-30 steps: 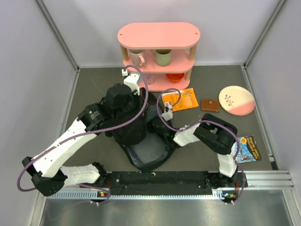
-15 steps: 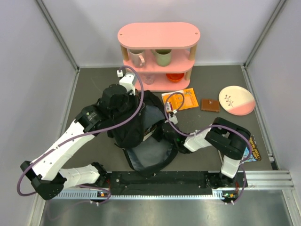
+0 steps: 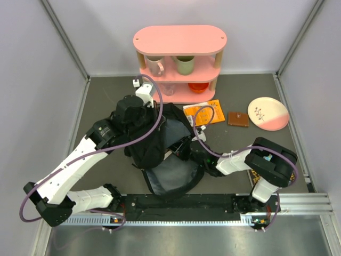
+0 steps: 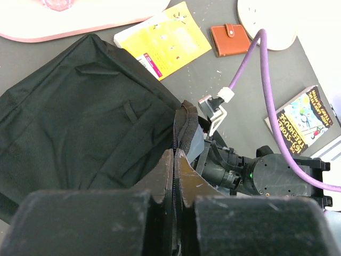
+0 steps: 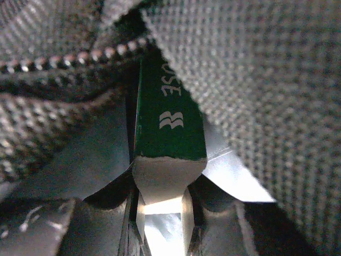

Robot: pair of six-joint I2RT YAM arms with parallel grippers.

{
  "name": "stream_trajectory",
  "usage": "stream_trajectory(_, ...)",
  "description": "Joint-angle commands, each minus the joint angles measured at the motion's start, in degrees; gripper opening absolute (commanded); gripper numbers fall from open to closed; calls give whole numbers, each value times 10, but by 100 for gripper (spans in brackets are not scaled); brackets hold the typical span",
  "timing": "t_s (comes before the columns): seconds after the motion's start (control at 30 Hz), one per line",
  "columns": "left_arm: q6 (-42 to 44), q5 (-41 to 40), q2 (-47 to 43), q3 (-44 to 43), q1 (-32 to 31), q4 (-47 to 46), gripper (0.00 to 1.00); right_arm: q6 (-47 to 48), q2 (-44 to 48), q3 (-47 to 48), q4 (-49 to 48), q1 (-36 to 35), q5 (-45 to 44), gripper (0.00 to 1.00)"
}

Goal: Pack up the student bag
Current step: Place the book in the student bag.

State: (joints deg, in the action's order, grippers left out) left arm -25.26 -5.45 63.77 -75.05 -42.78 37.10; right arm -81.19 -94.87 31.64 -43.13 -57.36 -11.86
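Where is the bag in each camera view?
Top: bag at centre.
Left wrist: bag fills the left side, zip edge pinched in the left hand.
Right wrist: bag fabric fills the frame, close up.
Shared landmark: brown wallet, in top and left wrist only.

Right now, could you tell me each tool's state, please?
Left tool: closed on the zipper edge of the student bag.
Right tool: closed on a green book inside it.

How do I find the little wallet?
Start at the pink shelf at the back. On the table to its front right, the wallet lies between an orange booklet and a plate. It is the only small brown thing.
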Motion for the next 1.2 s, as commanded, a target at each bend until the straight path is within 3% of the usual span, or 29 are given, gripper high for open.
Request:
stream_trajectory(0.0, -7, 3, -14, 1, 4, -47, 0, -26, 27, -14, -98, -1, -61, 0)
stream_trajectory(0.13, -15, 25, -15, 0, 5, -53, 0, -68, -47, 15, -192, -1, -119, 0)
stream_trajectory(0.43, -14, 24, -2, -5, 6, -48, 0, -74, -142, 130, -135, -1, -132, 3)
stream_trajectory(0.47, -15, 21, -2, -2, 8, -49, 0, -71, -146, 129, -131, 0, -128, 7)
stream_trajectory(0.5, -14, 22, -3, 2, 9, -51, 0, -68, -152, 127, -131, 0, -121, 21)
stream_trajectory(0.6, -14, 21, -5, 7, 17, -50, 0, -59, -160, 116, -118, 4, -80, 43)
stream_trajectory(0.8, -11, 19, -10, 16, 30, -48, 0, -36, -145, 63, -109, 8, -24, 69)
stream_trajectory(0.83, -11, 17, -13, 17, 31, -47, 0, -35, -126, 55, -100, 7, -23, 85)
stream_trajectory(0.87, -12, 15, -15, 19, 33, -48, 0, -25, -117, 49, -93, 8, -21, 87)
stream_trajectory(0.9, -11, 14, -15, 23, 33, -48, 0, -15, -107, 36, -90, 7, -21, 99)
stream_trajectory(1.17, -11, 12, -18, 35, 38, -51, 0, 43, -9, 19, 18, 4, 24, 99)
